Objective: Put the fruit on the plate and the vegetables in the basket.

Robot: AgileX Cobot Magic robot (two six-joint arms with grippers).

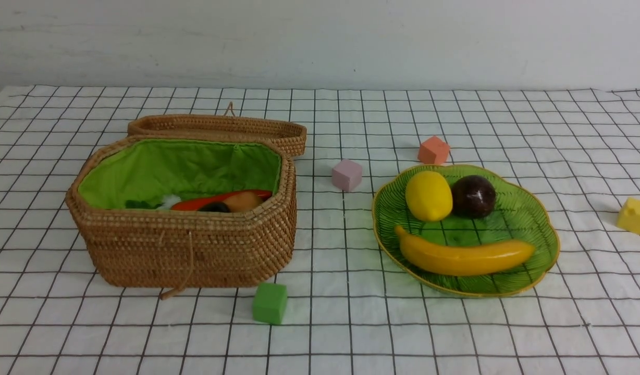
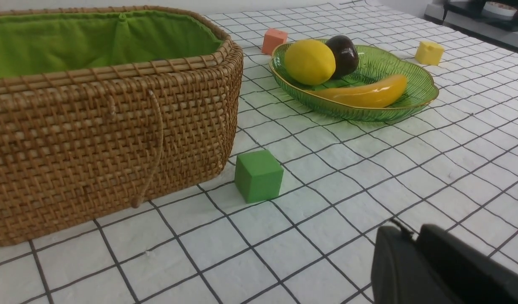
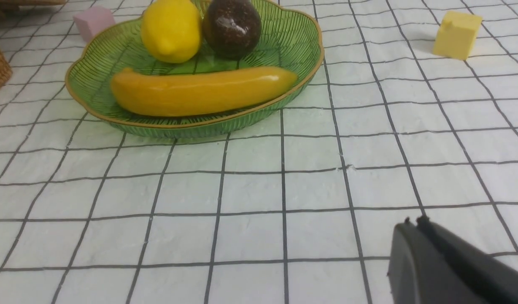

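Note:
The fruit lies on the green plate (image 1: 528,219) at the right: a lemon (image 1: 428,195), a mangosteen (image 1: 473,196) and, in front of them, a banana (image 1: 463,256). At the left the open wicker basket (image 1: 184,245) holds the vegetables: a red chili pepper, a potato (image 1: 243,201) and the dark tip of an eggplant (image 1: 214,208). Neither arm shows in the front view. My left gripper (image 2: 413,231) is shut and empty, low over the cloth, well short of the basket (image 2: 94,139). My right gripper (image 3: 413,221) is shut and empty, on the near side of the plate (image 3: 94,80).
The basket's lid (image 1: 216,127) lies behind it. Foam cubes dot the checked cloth: a green one (image 1: 270,303) by the basket's front corner, a pink one (image 1: 346,175) between basket and plate, an orange one (image 1: 433,150) behind the plate, a yellow one (image 1: 635,215) far right.

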